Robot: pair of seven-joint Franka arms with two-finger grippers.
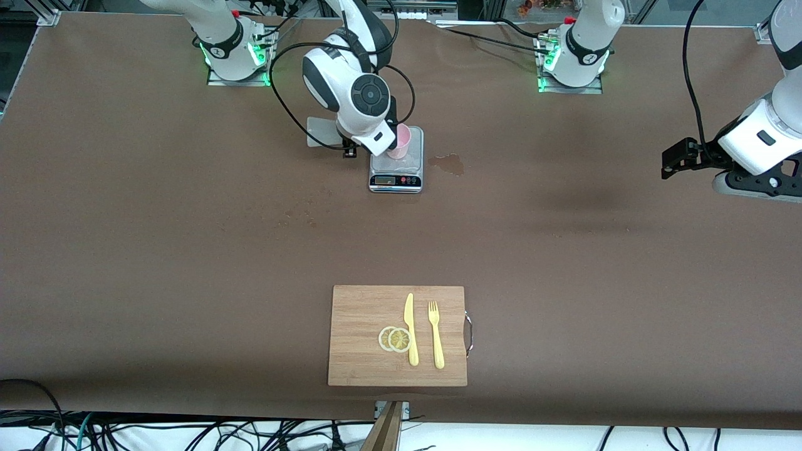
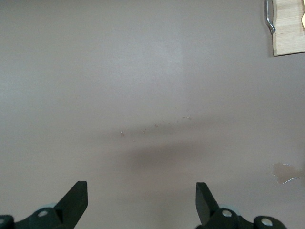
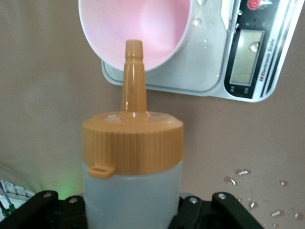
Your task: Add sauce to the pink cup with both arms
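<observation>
The right hand (image 3: 133,210) is clamped on the squeeze bottle (image 3: 133,191) and holds it tipped, with the orange nozzle (image 3: 133,71) aimed at the mouth of the pink cup (image 3: 143,24). The nozzle tip lies at the cup rim, over the opening. The pink cup (image 1: 401,141) stands on the digital scale (image 1: 396,169), which rests on the worktop (image 1: 188,250) in front of the right arm's base.

Progress: the bottle is grasped, carried to the cup and tilted into pouring attitude. In the right wrist view the cup interior appears plain pink, with no sauce visible, and no stream leaves the nozzle. Dispensing is therefore judged not yet started, or only about to start. Remaining steps: squeeze out the sauce, right the bottle and set it down.

The left hand (image 2: 143,210) hangs over bare worktop toward the left arm's end of the table, fingers spread wide and holding nothing. This arm waits, well apart from the cup.

A wet patch (image 1: 448,164) lies on the worktop just beside the scale. A cutting board (image 1: 357,338) carrying a yellow knife (image 1: 411,329), a yellow fork (image 1: 435,335) and two lemon slices (image 1: 395,339) lies nearer the front camera and is not involved.
</observation>
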